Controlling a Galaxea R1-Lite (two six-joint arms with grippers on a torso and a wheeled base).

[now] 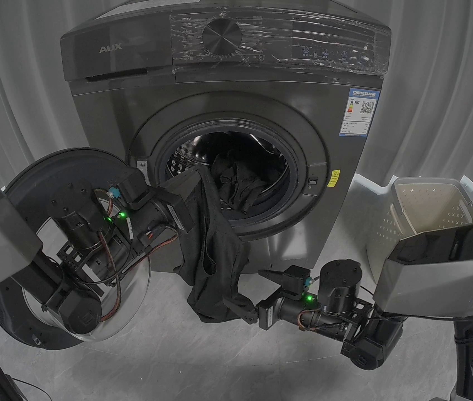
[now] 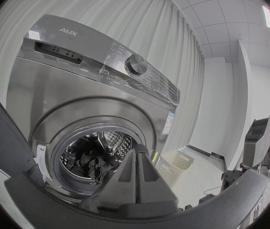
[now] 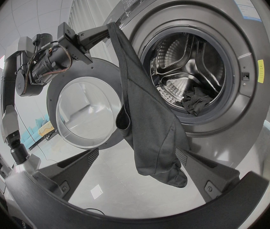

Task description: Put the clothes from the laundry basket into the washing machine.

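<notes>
The grey washing machine [image 1: 225, 112] stands with its round door [image 1: 64, 196] swung open to the left. Dark clothes [image 1: 242, 182] lie inside the drum [image 3: 185, 64]. My left gripper [image 1: 194, 176] is shut on the top of a black garment [image 1: 211, 252], just in front of the drum's opening. The garment hangs down past the rim, well above the floor. My right gripper [image 1: 243, 288] is in front of the machine, open, with its fingers [image 3: 205, 172] on either side of the garment's lower end [image 3: 154, 150]. The white laundry basket [image 1: 431, 207] stands to the machine's right.
The open door [image 3: 87, 112] takes up the space left of the machine, behind my left arm. Grey tiled floor [image 1: 192, 357] lies in front. A pleated curtain [image 1: 442, 84] hangs behind the machine and the basket.
</notes>
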